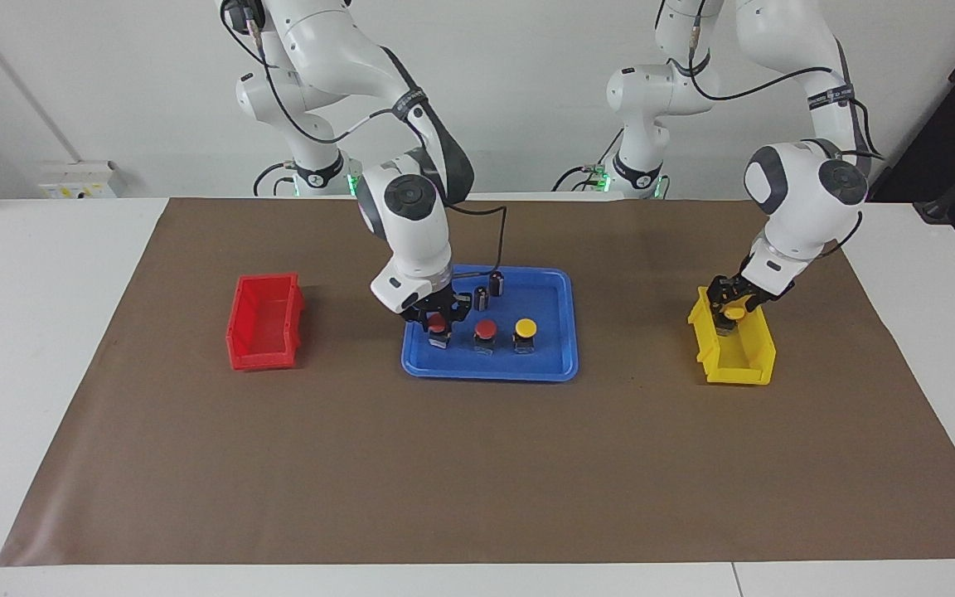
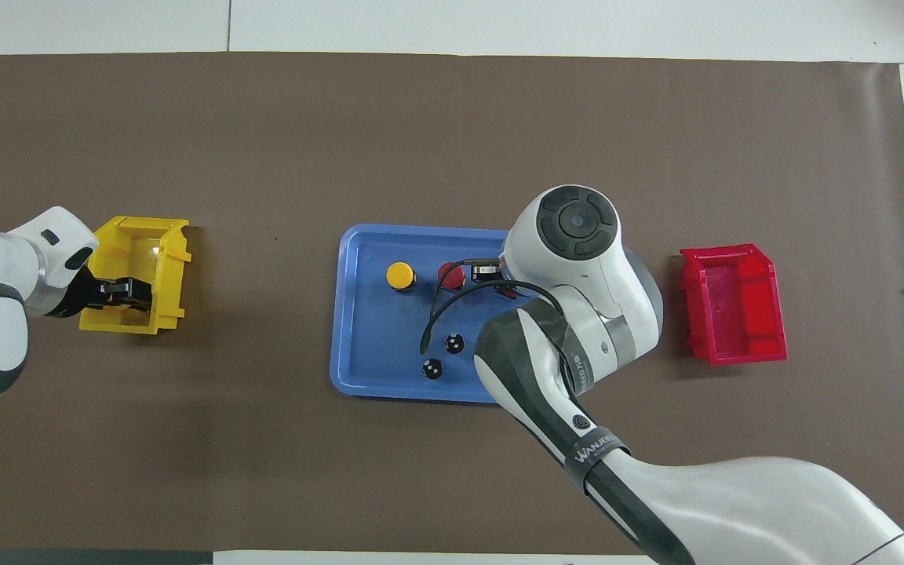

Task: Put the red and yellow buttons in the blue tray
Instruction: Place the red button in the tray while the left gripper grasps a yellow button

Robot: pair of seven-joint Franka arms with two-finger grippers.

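1. We saw the blue tray [image 1: 544, 365] at mid-table already holding one red button [image 1: 486, 331], one yellow button [image 1: 525, 329] and two dark capless cylinders [image 1: 496, 284].
2. Our right gripper [image 1: 438, 325] was releasing the second red button [image 1: 438, 323] low in the tray.
3. Our left gripper [image 1: 733, 313] was closing on the last yellow button [image 1: 734, 313] in the yellow bin [image 1: 734, 365]; it remained to carry over.
4. The red bin [image 1: 264, 322] looked empty.

Blue tray [image 1: 556, 286]: flat, mid-table.
In tray: two red buttons [image 1: 486, 330], one yellow button [image 1: 525, 328], upright.
Fourth button [image 1: 734, 313]: yellow, over yellow bin [image 1: 743, 365].
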